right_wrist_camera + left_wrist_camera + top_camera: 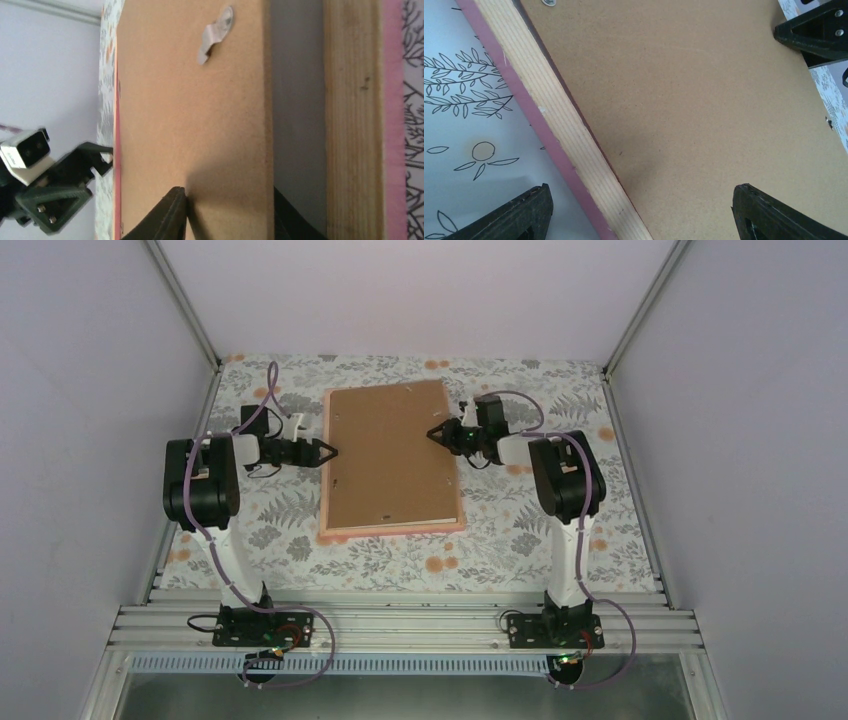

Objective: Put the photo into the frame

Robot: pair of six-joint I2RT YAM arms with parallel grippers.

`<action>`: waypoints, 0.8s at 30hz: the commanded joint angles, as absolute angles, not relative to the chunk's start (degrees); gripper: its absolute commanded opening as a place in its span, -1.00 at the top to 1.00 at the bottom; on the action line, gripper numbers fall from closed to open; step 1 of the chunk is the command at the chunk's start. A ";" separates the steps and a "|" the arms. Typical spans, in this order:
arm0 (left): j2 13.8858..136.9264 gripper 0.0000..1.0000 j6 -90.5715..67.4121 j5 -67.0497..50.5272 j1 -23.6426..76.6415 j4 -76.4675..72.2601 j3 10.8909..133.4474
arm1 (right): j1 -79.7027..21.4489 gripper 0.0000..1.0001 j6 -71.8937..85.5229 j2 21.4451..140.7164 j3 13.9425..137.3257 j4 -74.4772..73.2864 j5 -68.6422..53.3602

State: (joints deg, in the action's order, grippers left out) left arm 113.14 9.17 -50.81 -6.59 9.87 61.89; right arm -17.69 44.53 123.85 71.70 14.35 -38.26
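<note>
The pink frame (400, 529) lies face down in the middle of the table, its pale wood back rail showing in the left wrist view (574, 130) and in the right wrist view (350, 100). The brown backing board (390, 455) lies over it. The photo is not in view. My left gripper (328, 452) is open and empty, and straddles the frame's left rail (641, 215). My right gripper (435, 433) is at the board's right edge. One finger (177, 210) rests on top of the board (190, 100) and the other (292, 220) is under its edge.
A floral tablecloth (560, 530) covers the table. A small metal clip (215, 32) sits on the board near its edge. Grey enclosure walls and metal posts (180, 300) stand at the left, right and back. The arm bases stand on the rail at the near edge.
</note>
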 commanded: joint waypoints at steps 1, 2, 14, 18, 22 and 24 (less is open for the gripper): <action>114.78 -0.81 8.19 -47.81 -6.31 11.62 61.13 | -18.63 0.62 39.38 120.16 72.26 8.83 -35.29; 114.81 -0.81 8.18 -47.75 -6.35 11.59 61.10 | -18.70 0.70 39.38 119.95 71.89 9.31 -36.19; 114.47 -0.80 8.26 -47.81 -6.33 11.37 60.75 | -18.13 0.92 36.15 121.46 76.57 1.65 -44.16; 114.57 -0.80 8.27 -47.72 -6.33 11.43 60.87 | -17.59 0.92 36.05 121.39 75.66 -1.40 -45.04; 114.43 -0.80 8.38 -47.64 -6.40 11.55 60.91 | -17.24 0.92 36.38 121.15 74.42 -1.97 -44.60; 114.41 -0.80 8.50 -47.62 -6.33 11.48 60.74 | -17.23 0.92 36.82 121.17 74.49 -1.56 -44.04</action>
State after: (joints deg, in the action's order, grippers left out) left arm 113.14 8.32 -50.63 -6.59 9.63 61.87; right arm -17.10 41.50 120.81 76.12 3.53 -45.98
